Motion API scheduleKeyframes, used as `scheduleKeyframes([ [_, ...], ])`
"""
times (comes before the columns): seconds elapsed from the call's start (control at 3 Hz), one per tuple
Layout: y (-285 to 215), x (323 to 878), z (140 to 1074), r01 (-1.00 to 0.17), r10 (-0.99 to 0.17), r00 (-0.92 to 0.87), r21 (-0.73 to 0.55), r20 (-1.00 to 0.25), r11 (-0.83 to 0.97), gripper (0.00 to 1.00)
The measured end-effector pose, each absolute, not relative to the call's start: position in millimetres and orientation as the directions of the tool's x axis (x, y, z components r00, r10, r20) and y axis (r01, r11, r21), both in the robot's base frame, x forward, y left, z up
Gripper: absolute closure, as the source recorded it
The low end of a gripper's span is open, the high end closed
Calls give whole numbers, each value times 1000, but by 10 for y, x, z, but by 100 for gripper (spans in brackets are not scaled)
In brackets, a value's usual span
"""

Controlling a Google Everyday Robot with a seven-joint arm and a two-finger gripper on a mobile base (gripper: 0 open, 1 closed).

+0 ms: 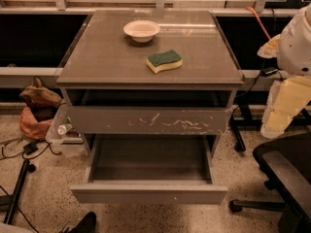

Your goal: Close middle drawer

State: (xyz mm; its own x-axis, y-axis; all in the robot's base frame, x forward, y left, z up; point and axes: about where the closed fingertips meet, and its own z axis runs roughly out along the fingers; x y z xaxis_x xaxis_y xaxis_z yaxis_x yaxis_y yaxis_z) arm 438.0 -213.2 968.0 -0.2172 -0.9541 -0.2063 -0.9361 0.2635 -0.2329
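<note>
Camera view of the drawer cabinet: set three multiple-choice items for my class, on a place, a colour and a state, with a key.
1. Where is the sponge? A on the cabinet top, in front of the bowl; B inside the bowl; C on the floor.
2. The sponge's upper side is: A red; B green; C blue.
3. The middle drawer is: A shut; B pulled far out; C removed.
Key: A, it lies on the top; B, green over pale yellow; A, its inside doesn't show, and the gripper hangs right of the cabinet, apart from it.
</note>
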Motion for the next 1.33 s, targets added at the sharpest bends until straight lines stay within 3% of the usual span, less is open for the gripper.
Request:
scheduleKeyframes([
  [0.67, -1841, 4193, 8311, -983, -963, -173, -29, -205, 183, 0],
  [1.33, -1840, 4119, 8159, -984, -966, -175, -1, -192, 179, 0],
])
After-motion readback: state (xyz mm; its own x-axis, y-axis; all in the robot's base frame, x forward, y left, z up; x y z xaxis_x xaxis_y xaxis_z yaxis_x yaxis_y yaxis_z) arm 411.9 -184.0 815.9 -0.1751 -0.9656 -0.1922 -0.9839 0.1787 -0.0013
